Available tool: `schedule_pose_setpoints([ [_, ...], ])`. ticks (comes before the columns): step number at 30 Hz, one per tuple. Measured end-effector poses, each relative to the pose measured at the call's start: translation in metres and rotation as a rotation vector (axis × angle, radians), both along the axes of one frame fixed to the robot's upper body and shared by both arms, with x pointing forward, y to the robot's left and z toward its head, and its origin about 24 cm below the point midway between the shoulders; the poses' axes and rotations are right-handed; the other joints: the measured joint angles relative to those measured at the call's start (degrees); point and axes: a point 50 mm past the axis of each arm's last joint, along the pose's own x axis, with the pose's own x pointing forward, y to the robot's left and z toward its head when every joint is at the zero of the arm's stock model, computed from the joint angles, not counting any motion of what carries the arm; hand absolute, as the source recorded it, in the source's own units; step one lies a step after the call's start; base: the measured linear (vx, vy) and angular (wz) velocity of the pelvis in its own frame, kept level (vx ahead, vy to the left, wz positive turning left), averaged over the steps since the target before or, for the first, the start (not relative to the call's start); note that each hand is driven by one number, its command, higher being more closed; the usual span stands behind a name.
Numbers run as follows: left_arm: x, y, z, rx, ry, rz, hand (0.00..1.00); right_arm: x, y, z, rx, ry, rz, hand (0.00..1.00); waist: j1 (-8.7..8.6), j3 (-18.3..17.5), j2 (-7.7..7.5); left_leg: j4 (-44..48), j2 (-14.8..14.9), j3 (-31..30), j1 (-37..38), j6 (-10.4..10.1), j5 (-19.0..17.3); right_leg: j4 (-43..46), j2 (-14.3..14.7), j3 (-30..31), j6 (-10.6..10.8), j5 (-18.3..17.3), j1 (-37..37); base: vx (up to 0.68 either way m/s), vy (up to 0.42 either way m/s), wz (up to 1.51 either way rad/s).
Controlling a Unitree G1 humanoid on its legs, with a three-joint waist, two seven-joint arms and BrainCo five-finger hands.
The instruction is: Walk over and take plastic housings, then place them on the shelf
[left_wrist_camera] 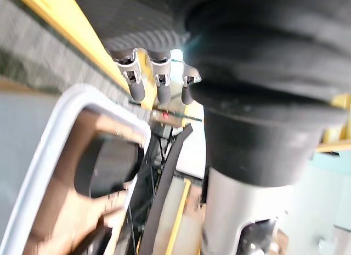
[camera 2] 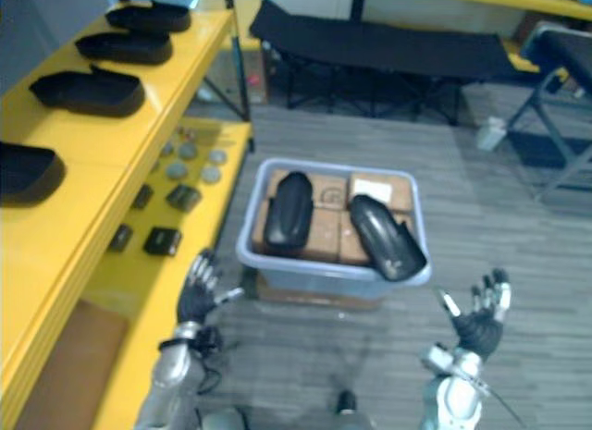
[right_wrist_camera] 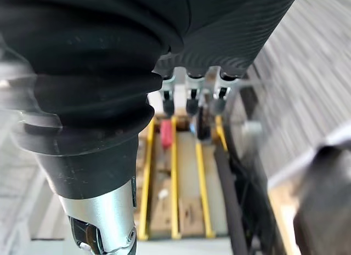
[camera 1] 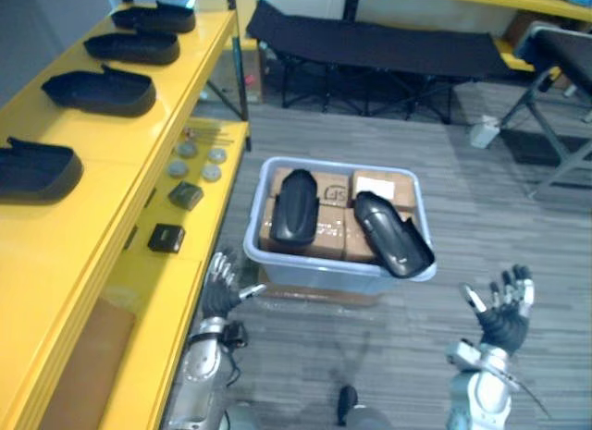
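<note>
Plastic housings point(camera 1: 296, 208) atop boxes point(camera 1: 331, 230) in bin point(camera 1: 319, 267)

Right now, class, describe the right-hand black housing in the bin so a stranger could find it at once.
Beside the yellow shelf stands a pale bin of cardboard boxes. Two black housings lie on the boxes; take the right-hand housing. Unlike the left-hand housing, lying wholly inside, its end juts over the bin's front rim.
</note>
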Motion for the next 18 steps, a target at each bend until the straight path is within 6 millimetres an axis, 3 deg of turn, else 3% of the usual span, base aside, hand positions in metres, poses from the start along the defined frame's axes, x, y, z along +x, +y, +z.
schedule_pose_setpoints([
  [4,-0.001,0.002,0.008,-0.027,-0.02,0.069,0.0,0.014,0.023,0.0,0.034,-0.003,0.163,0.0,1.31,-0.25,0.43,1.97,-0.3,3.12,-0.3,0.64,-1.21,-2.31,0.2,3.51,0.25,2.29,-1.13,-0.06,0.054,-0.39],
  [7,-0.001,0.002,0.008,-0.027,-0.021,0.068,0.0,0.021,0.03,0.001,0.027,0.01,0.217,0.0,1.98,-0.43,1.1,6.55,0.41,1.95,-2.37,1.23,-3.92,0.13,0.55,3.51,-0.19,1.36,-2.26,-0.06,0.073,0.0],
  [9,0.0,0.002,0.008,-0.027,-0.017,0.062,0.0,0.024,0.029,0.004,0.021,0.004,0.22,0.0,2.41,0.43,1.76,10.44,1.19,0.32,-4.45,1.67,-6.12,8.14,0.36,2.79,-0.4,-1.24,-5.5,-0.05,0.119,0.14],
  [11,-0.004,0.004,0.004,-0.021,0.003,0.05,0.0,0.027,0.031,0.005,0.043,-0.004,0.219,0.0,3.14,3.02,2.5,14.86,2.78,-1.19,-3.91,2.56,-8.91,22.86,-0.64,1.22,-2.41,-3.06,-10.39,-0.11,0.153,0.17],
  [13,-0.009,0.009,0.0,-0.004,0.025,0.047,0.0,0.028,0.035,0.002,0.048,0.009,0.234,0.0,3.48,3.12,2.19,15.77,2.81,-1.29,-4.01,3.48,-9.62,26.12,-2.11,1.19,-3.24,-3.69,-11.6,-0.07,0.124,0.15],
  [14,-0.012,0.014,-0.002,0.023,0.039,0.042,0.0,0.028,0.039,0.002,0.05,0.007,0.249,0.0,4.14,2.97,1.6,15.9,2.71,-1.41,-4.16,4.19,-10.11,25.88,-2.79,1.27,-4.64,-5.81,-11.76,-0.02,0.071,0.11],
  [16,-0.012,0.019,-0.002,0.03,0.043,0.033,0.0,0.029,0.039,0.003,0.049,-0.003,0.246,0.0,5.19,2.89,1.66,15.95,2.75,-2.33,-5.31,3.83,-10.6,22.61,-4.2,2.65,-4.01,-6.87,-13.59,0.0,0.01,0.16],
  [18,-0.009,0.025,-0.002,0.023,0.036,0.044,0.0,0.028,0.035,0.004,0.049,-0.008,0.221,0.0,4.56,2.89,2.34,17.34,2.68,-6.54,-8.76,2.55,-11.31,17.74,-5.3,6.52,-2.76,-6.1,-15.62,0.07,-0.091,0.68],
])
